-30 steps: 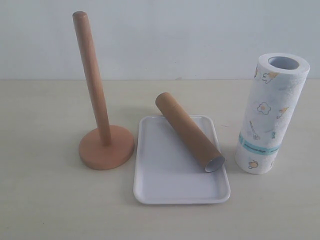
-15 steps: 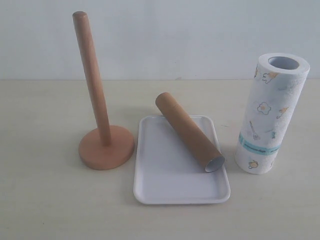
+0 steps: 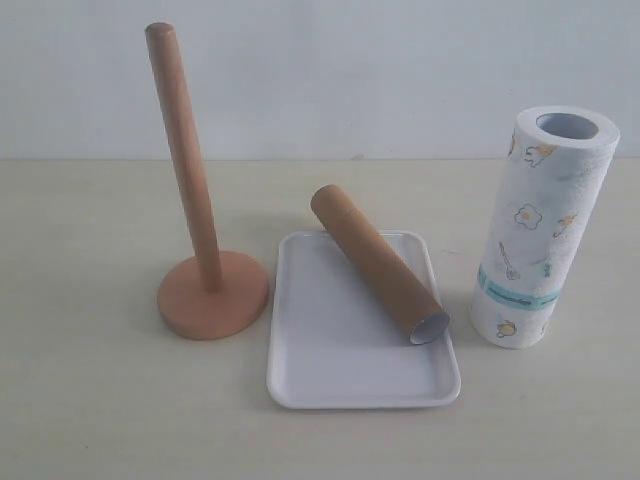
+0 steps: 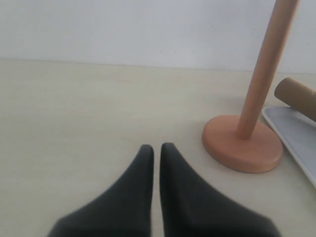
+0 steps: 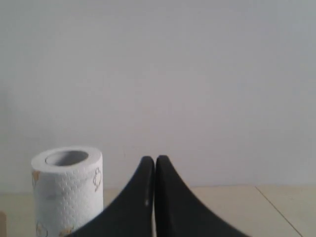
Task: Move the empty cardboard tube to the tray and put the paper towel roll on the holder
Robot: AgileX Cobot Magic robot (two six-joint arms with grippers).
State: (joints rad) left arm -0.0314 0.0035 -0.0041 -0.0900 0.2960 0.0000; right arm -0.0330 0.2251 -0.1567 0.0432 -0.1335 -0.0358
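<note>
Exterior view: one tube (image 3: 378, 264), tray (image 3: 330, 340), roll (image 3: 535, 240), holder (image 3: 212, 295); left hand (image 4: 156, 146), right hand (image 5: 154, 159) closed.

No legible text, number, brand name or sign appears in any view. The only printed surface is the paper towel roll (image 3: 543, 225), standing upright at the right of the scene. A teal band (image 3: 514, 294) runs round its lower part; any lettering on it is too small and blurred to read. The small yellow figures (image 3: 527, 215) printed above and below the band are drawings, not characters.
</note>
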